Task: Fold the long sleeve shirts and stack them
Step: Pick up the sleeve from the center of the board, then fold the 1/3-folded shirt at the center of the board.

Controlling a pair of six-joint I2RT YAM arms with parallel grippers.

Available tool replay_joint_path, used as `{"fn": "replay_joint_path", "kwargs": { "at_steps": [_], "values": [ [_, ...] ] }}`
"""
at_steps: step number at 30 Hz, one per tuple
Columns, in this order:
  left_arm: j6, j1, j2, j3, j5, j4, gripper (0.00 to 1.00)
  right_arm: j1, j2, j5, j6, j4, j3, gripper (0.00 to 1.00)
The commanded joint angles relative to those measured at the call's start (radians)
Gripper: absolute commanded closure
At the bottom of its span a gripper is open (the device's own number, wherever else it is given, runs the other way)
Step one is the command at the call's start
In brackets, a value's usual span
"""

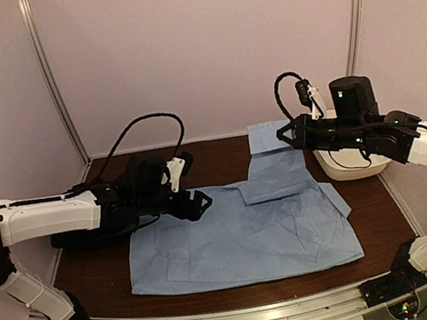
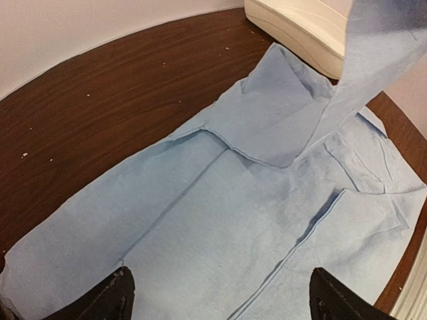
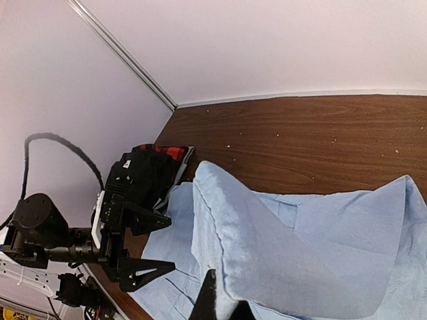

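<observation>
- Your blue shirt [image 1: 242,240] lies spread flat across the middle of the table [image 1: 213,156], with its collar end toward 3 o'clock in the top view.
- One sleeve [image 1: 274,159] is lifted off the body of the shirt and rises toward 1 o'clock.
- Your right gripper [image 1: 284,135] is clamped tight on that sleeve. In its wrist view the cloth buries the tips, and only slivers of both dark fingers show at the bottom edge.
- Your left gripper [image 1: 198,204] has its jaws spread wide and holds nothing. It hovers over the shirt's far edge, left of the middle. Its wrist view cuts off everything but the two fingertips at the bottom corners.
- The black shirt [image 1: 80,238] sits at 9 o'clock and is mostly hidden under your left arm. It reads only as a dark bundle; you cannot make out buttons or a label.
- The white tub [image 1: 351,167] stands between 2 and 3 o'clock, just beside the collar. The right arm covers half of it, so you cannot see inside.
</observation>
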Motion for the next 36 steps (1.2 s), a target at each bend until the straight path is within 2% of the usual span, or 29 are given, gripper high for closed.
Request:
{"fn": "replay_joint_path", "kwargs": {
  "at_steps": [1, 5, 9, 19, 24, 36],
  "values": [
    [0.044, 0.091, -0.029, 0.04, -0.007, -0.072, 0.08, 0.004, -0.098, 0.113, -0.055, -0.212, 0.071, 1.0],
    [0.067, 0.124, -0.01, 0.086, -0.108, -0.154, 0.07, 0.002, -0.182, 0.303, -0.054, -0.378, 0.134, 1.0],
    [0.085, 0.151, 0.021, 0.159, -0.128, -0.254, 0.07, 0.002, -0.22, 0.397, -0.059, -0.488, 0.197, 1.0],
    [0.219, 0.262, 0.115, 0.306, -0.136, -0.489, 0.08, 0.003, -0.28, 0.414, -0.091, -0.587, 0.239, 1.0],
    [0.308, 0.272, 0.144, 0.298, -0.082, -0.503, 0.08, 0.003, -0.317, 0.436, -0.088, -0.644, 0.248, 1.0],
    [0.44, 0.278, 0.245, 0.379, -0.085, -0.512, 0.07, 0.003, -0.372, 0.427, -0.066, -0.728, 0.23, 1.0]
  ]
}}
